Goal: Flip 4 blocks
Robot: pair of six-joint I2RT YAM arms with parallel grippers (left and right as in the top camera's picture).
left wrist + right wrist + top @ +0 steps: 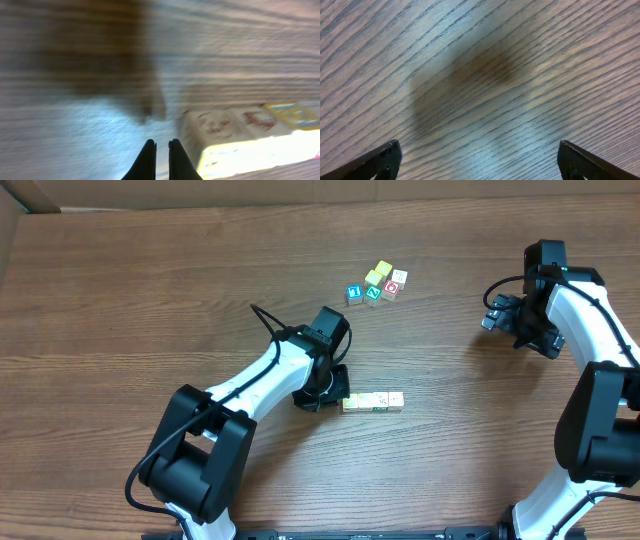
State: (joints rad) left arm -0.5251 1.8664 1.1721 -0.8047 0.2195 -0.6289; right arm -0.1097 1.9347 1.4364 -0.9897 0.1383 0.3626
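Observation:
A loose cluster at the back centre holds two yellow-faced blocks (384, 270) (374, 279), a teal-faced block (372, 294) and a red-faced block (392, 288). Nearer the middle lies a short row of cream-topped cubes (373, 402), blurred in the left wrist view as the cube row (235, 125) with a yellow face at its far end. My left gripper (336, 399) (161, 144) is shut on nothing, low over the table just left of that row. My right gripper (492, 312) (479, 150) hangs open over bare wood at the far right.
A blue-faced cube (354, 293) and a white-topped cube (400, 277) sit in the same cluster. The wooden table (150, 300) ends at a cardboard wall along the back left. The left arm reaches in from the front edge, the right arm from the right side.

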